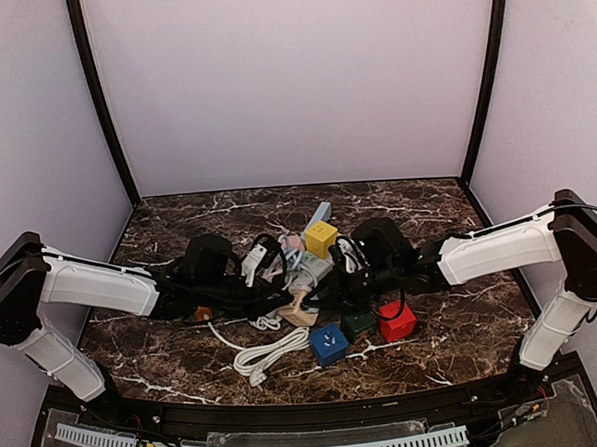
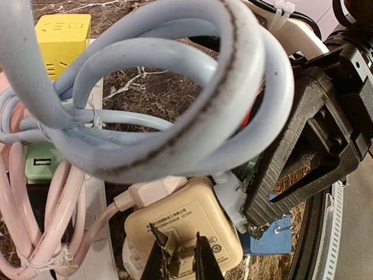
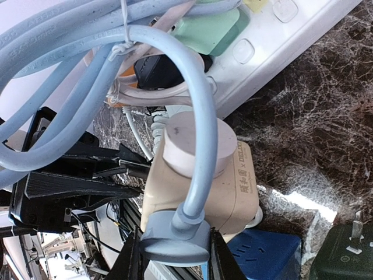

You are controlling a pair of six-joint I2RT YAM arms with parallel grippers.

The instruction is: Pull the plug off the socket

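The plug (image 3: 175, 240), a flat blue-grey one, sits in a face of the beige socket (image 3: 227, 192), a cube lying in the tangle at the middle of the table (image 3: 315, 116), just beside a blue cube (image 3: 265, 256) and below the white strip (image 3: 274, 52). The right gripper (image 3: 173, 256) has its fingers pressed against both sides of the plug body, partly closed around it. The left gripper (image 2: 178, 254) is partly open, its fingertips against the socket's labelled face, which would anchor the cube. The step in hand appears to be the pull itself. It would go best drawn straight out along the pins, away from the socket face, with the left arm holding the cube steady so it does not ride along. Twisting or levering could jam the pins. The blue cord (image 3: 198, 128) leaves the plug and runs up across a round white plug (image 3: 192, 146) on the same cube into a tied bundle, so it may drag or snag. The plug's pins are hidden, so how deep it sits cannot be told. Both grips lie at the bottom edge of their wrist views and are cut off. From above, arms and cords cover the socket only in part.
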